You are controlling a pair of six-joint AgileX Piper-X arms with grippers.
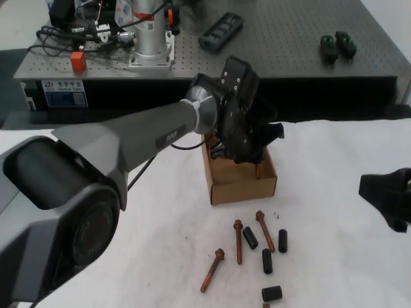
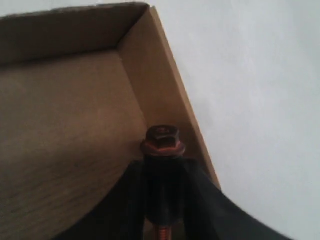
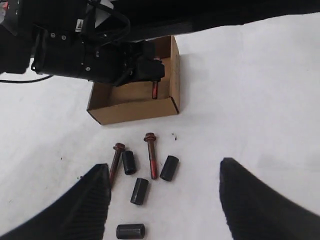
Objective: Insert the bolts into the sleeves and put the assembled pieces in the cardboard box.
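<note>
My left gripper (image 2: 164, 175) is shut on an assembled piece, a copper bolt (image 2: 162, 142) pushed through a black sleeve (image 2: 162, 197). It hangs over the inside of the cardboard box (image 2: 65, 125), close to a side wall. In the high view that gripper (image 1: 255, 156) sits above the box (image 1: 241, 186), with the bolt's shank (image 1: 257, 169) pointing down. Loose bolts (image 1: 238, 240) (image 1: 264, 231) (image 1: 212, 269) and several black sleeves (image 1: 250, 237) lie in front of the box. My right gripper (image 3: 165, 200) stands open off to the right of those parts (image 3: 150, 155), holding nothing.
A dark perforated bench (image 1: 289, 45) lies behind the white cloth and carries a silver post (image 1: 151, 38), an orange block (image 1: 78, 60), a black tray (image 1: 220, 30) and two small green-black parts (image 1: 337, 46). The left arm's long grey body (image 1: 128, 141) crosses the near left.
</note>
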